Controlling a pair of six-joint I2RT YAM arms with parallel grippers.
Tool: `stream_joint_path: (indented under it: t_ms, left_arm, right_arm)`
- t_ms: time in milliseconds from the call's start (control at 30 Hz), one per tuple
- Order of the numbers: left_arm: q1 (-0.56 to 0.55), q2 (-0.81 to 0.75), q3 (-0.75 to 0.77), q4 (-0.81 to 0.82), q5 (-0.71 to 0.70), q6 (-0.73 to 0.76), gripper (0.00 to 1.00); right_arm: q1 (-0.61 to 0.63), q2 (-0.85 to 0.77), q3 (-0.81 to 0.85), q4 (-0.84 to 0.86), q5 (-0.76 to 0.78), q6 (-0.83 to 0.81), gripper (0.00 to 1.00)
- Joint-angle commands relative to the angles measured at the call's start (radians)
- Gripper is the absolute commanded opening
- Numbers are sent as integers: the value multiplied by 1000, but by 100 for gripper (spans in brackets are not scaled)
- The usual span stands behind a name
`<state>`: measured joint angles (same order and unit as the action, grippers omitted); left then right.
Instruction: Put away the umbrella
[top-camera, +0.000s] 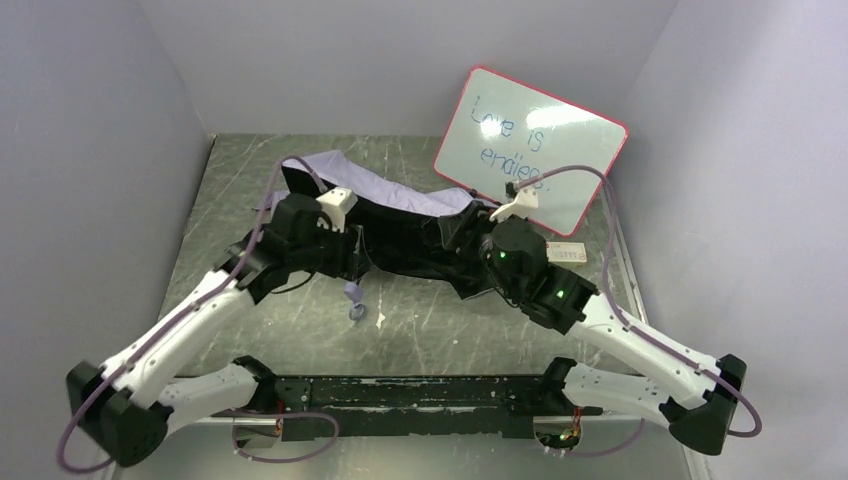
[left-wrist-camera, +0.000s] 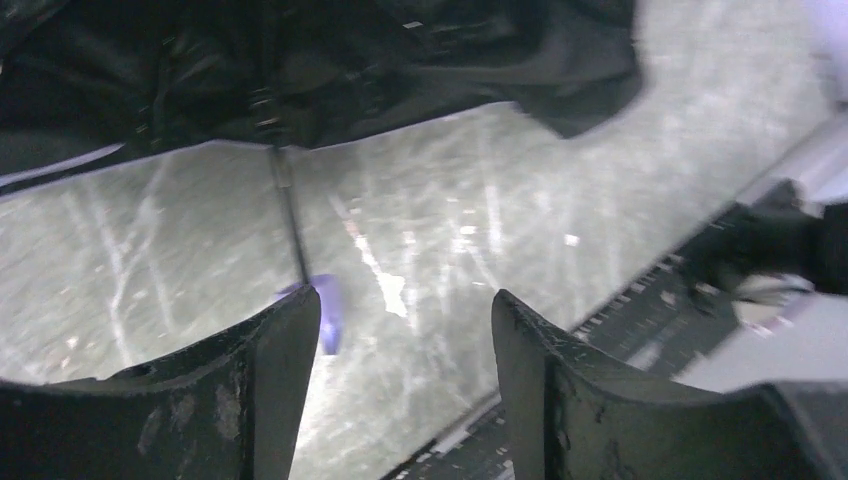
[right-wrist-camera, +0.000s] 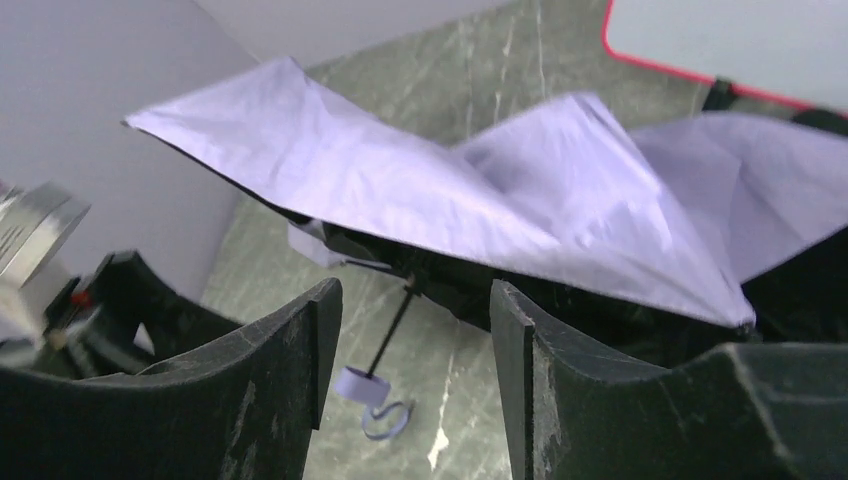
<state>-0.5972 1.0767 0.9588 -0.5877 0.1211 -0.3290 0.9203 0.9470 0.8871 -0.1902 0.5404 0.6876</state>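
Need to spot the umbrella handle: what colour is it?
The handle is pale lavender; the right wrist view shows it best.

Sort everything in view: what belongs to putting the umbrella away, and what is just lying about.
For the job: pale lavender fabric compact umbrella with thin black shaft; open left gripper; open right gripper.
Lying about: red-framed whiteboard with blue handwriting; small pale card on the table.
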Motion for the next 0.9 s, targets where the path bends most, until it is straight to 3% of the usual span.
stream_joint_path:
  t_ms: [0,133,300,367,533,700,867]
  left_arm:
    - [4,-153,36,64,279,44,67]
    - [4,-177,166,73,241,68,69]
    - [4,-48,356,74,69,101,80]
    - [7,21,420,74,-76,107,89]
    - [76,239,559,-34,-237,165,91]
    - [189,341,510,-22,-184,206,88]
    - [194,386,363,75,-83,182,77]
  right_arm:
    - [2,27,115,-34,26,-133,59]
    - [-3,117,244,-80,6,-204,61]
    - [-53,278,446,-206,-22,-259,77]
    - [-109,343,511,-249,-90,-270,78]
    - [-299,474,599,-318,-339,-269,77]
    - [-398,542,562,-313,-456,-257,68]
    - [-413,590,457,-234,-567,-200,60]
